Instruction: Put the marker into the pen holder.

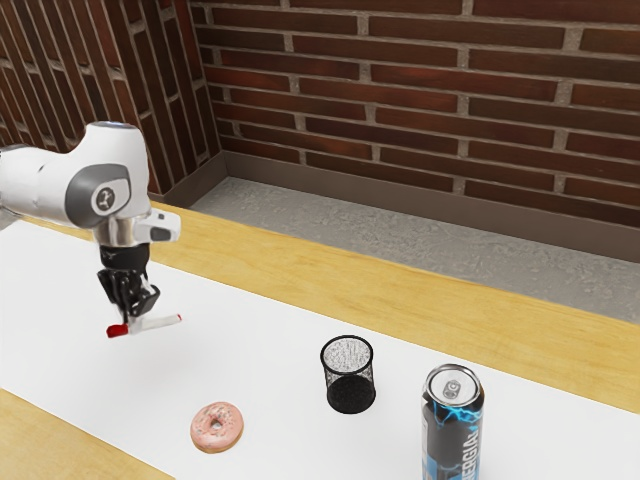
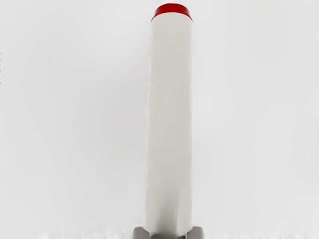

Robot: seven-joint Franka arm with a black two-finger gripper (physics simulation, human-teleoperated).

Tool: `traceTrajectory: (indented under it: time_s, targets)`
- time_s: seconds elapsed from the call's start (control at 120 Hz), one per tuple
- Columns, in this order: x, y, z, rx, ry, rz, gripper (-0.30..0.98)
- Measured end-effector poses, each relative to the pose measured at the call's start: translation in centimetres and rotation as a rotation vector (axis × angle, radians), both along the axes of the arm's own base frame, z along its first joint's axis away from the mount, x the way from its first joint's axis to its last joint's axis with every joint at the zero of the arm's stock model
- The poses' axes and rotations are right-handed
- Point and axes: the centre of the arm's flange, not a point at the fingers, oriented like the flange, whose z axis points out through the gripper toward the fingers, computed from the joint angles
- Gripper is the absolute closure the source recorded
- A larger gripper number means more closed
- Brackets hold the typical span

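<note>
Red-and-white marker [image 1: 157,323]: we pinch it between our fingers [image 1: 146,300]
Pen holder [image 1: 350,393]: between three and four o'clock from it, exterior view
Donut [image 1: 206,430]: five o'clock

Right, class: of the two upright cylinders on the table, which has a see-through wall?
The black pen holder, the one nearer the gripper: its wall is open mesh, whereas the can has a solid, printed side.

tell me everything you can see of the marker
The white cylindrical marker looks smooth and plastic, red at both ends, the thicker red end toward the exterior view's left. It is pinched nearly level in the black two-finger end effector, over the flat white table covering; whether it touches that, I can't tell.
</note>
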Motion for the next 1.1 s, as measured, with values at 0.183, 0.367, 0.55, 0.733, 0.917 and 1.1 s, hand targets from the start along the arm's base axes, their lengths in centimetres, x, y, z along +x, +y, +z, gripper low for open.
traceTrajectory:
  time_s: [0.183, 0.367, 0.55, 0.733, 0.917, 1.1]
  targets:
    - [-0.2, -0.8, 1.3, 0.031, 0.096, 0.004, 0.79]
    - [1.6, -4.3, 3.2, 0.064, 0.109, -0.042, 0.79]
    - [4.5, -9.4, 4.0, 0.091, 0.098, -0.107, 0.79]
    - [8.0, -18.0, 4.9, 0.108, 0.051, -0.223, 0.79]
    - [12.6, -24.1, 4.4, 0.117, 0.009, -0.285, 0.79]
    - [13.5, -28.5, 3.8, 0.107, 0.012, -0.338, 0.79]
